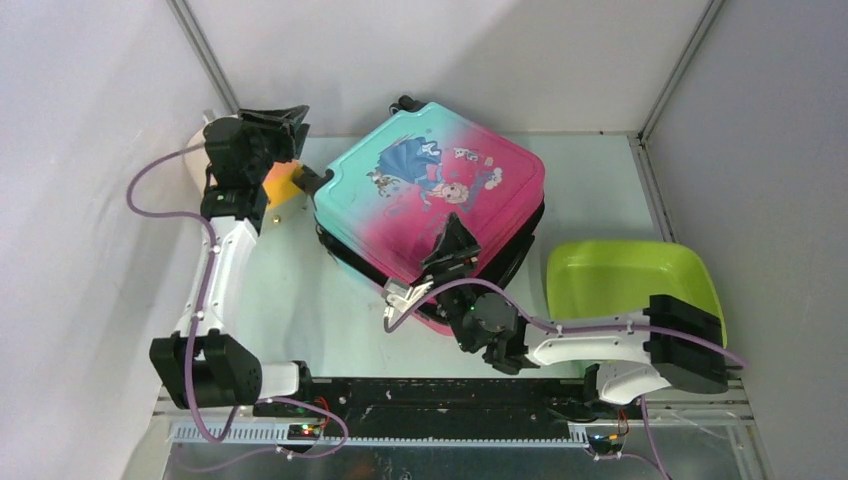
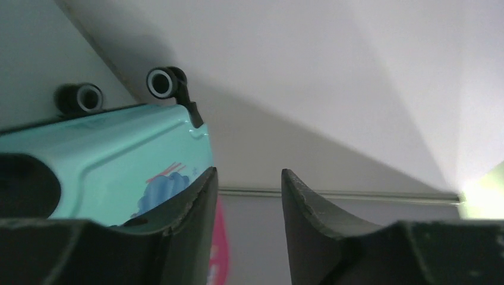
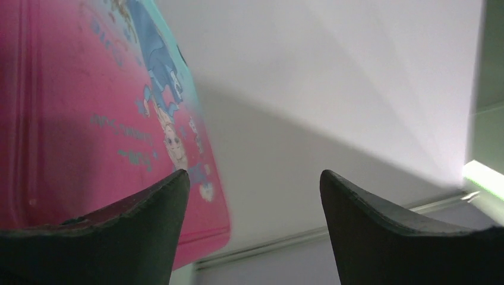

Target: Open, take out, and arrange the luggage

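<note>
On the worktop, the half-open left end effector and wide-open right end effector, both empty, are flanking the princess suitcase, likely to pry it open.

Bright diffuse light, wrist views soft, the luggage blurred up close, white glare at right edges

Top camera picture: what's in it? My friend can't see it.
A pink-and-teal princess suitcase lies in the middle of a table, a dark gap showing under its lid. The right pincer is at its near edge and the left pincer at its left corner, both open. A lime-green tub sits to the right.
</note>
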`<control>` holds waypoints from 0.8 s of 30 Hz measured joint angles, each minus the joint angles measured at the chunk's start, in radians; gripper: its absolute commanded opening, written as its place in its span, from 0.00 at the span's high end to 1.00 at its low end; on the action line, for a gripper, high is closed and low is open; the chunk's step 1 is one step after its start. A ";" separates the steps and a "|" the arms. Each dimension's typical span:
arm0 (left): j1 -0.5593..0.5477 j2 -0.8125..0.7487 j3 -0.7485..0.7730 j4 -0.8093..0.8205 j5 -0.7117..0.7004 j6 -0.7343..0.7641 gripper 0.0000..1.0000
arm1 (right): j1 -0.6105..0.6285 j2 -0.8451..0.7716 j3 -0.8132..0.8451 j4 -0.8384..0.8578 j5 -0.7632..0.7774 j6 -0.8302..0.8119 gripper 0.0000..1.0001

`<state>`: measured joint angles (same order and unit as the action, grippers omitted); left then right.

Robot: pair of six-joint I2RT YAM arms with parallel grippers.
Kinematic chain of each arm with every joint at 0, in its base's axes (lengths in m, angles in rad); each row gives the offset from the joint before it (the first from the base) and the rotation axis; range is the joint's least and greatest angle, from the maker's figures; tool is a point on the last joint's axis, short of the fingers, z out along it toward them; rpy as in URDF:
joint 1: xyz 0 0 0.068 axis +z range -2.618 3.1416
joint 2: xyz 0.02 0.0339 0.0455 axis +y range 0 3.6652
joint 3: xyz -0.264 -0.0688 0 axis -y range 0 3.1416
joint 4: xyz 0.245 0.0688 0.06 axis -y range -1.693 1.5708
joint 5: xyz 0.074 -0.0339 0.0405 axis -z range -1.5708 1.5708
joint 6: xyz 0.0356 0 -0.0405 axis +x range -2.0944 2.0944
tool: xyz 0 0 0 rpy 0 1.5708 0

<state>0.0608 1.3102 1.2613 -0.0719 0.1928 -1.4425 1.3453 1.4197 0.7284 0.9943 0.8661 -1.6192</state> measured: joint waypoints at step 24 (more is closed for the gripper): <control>-0.374 -0.259 0.006 -0.605 -0.336 1.225 0.34 | -0.582 -0.591 0.146 -1.503 -0.552 2.518 0.73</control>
<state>-0.3134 1.0512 1.2678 -0.6769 -0.1436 -0.2173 0.7631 0.8288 0.8742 -0.5083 0.3141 0.8986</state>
